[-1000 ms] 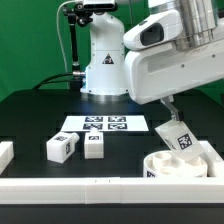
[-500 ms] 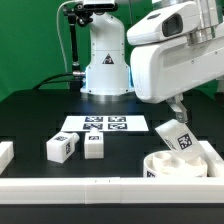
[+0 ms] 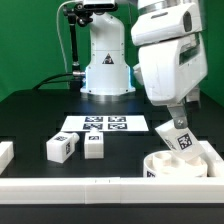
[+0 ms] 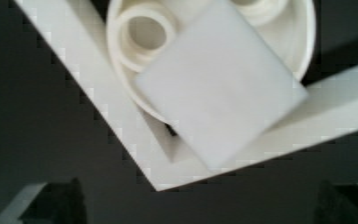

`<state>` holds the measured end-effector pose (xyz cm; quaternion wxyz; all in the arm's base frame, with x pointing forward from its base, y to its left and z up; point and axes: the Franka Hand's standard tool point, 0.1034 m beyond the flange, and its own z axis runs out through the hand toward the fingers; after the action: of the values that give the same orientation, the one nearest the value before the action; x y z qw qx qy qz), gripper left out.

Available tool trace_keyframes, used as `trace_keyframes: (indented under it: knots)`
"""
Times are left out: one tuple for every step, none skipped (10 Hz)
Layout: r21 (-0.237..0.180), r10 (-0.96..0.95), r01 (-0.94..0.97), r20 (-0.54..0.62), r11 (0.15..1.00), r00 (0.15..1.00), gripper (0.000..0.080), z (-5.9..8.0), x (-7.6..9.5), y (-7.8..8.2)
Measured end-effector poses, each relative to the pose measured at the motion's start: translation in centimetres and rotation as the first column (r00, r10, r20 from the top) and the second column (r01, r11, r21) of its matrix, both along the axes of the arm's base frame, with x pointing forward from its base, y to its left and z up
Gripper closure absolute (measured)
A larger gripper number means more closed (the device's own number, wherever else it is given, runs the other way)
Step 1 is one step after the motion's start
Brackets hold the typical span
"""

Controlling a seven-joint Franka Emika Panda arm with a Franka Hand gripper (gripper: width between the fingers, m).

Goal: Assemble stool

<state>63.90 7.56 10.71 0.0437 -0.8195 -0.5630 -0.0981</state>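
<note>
The round white seat lies in the front corner at the exterior view's right, against the rails. One tagged white leg leans tilted on the seat. My gripper hangs just above that leg. In the wrist view the seat shows a round socket, and the leg's plain white face lies across it. My gripper has its dark fingers wide apart at the frame's edges, open, with nothing between them. Two more tagged legs lie on the black table.
The marker board lies flat behind the two loose legs. A long white rail runs along the front edge and meets a side rail at the corner. A short white block sits at the exterior view's left. The arm's base stands at the back.
The arm's wrist has turned above the seat and now stands more upright. The leaning leg, the seat and the two loose legs have not moved.
</note>
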Motion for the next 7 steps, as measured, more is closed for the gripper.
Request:
trace_keyframes:
  knots:
    - [-0.013,0.044,-0.044,0.008,0.999,0.999,0.0150,0.00,0.05,-0.56]
    - [-0.028,0.075,-0.074,0.012,0.997,0.997,0.0150,-0.02,0.06,-0.81]
    - [-0.048,0.143,-0.142,0.020,0.989,0.990,0.0150,-0.07,0.06,-1.02]
    - [-0.065,0.199,-0.197,0.026,0.978,0.980,0.0150,-0.10,0.06,-1.26]
    - [-0.080,0.249,-0.246,0.030,0.966,0.968,0.0150,-0.16,0.01,-1.31]
    - [-0.090,0.281,-0.278,0.028,0.956,0.959,0.0150,-0.36,-0.25,-1.17]
    - [-0.091,0.292,-0.289,0.027,0.953,0.956,0.0150,-0.45,-0.35,-1.17]
